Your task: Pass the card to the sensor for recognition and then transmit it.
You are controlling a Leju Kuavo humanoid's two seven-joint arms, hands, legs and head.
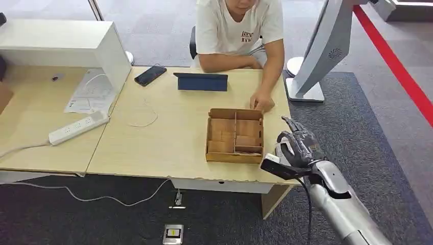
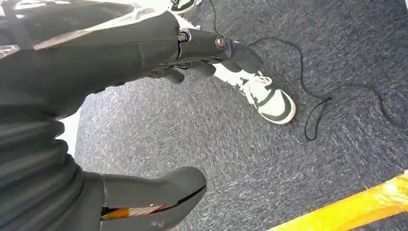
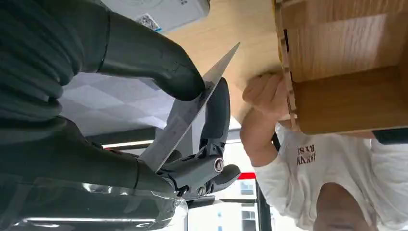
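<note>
In the right wrist view my right hand (image 3: 144,62) pinches a thin pale card (image 3: 183,115) between the thumb and the dark fingers. Close beyond the card's tip sits a white device (image 3: 159,12) with a printed label, on the tabletop. In the head view my right hand (image 1: 298,148) hovers at the table's right front corner, just right of the wooden divided box (image 1: 232,157). The card itself is hard to make out there. My left hand (image 2: 96,62) hangs over grey carpet, fingers apart and holding nothing.
A person sits at the table's far side, one hand (image 1: 263,102) resting by the box's far edge. A blue tablet (image 1: 202,81), a phone (image 1: 150,75) and a power strip (image 1: 77,127) lie on the table. A white stand (image 1: 306,87) rises at the right. A shoe (image 2: 267,98) is near my left hand.
</note>
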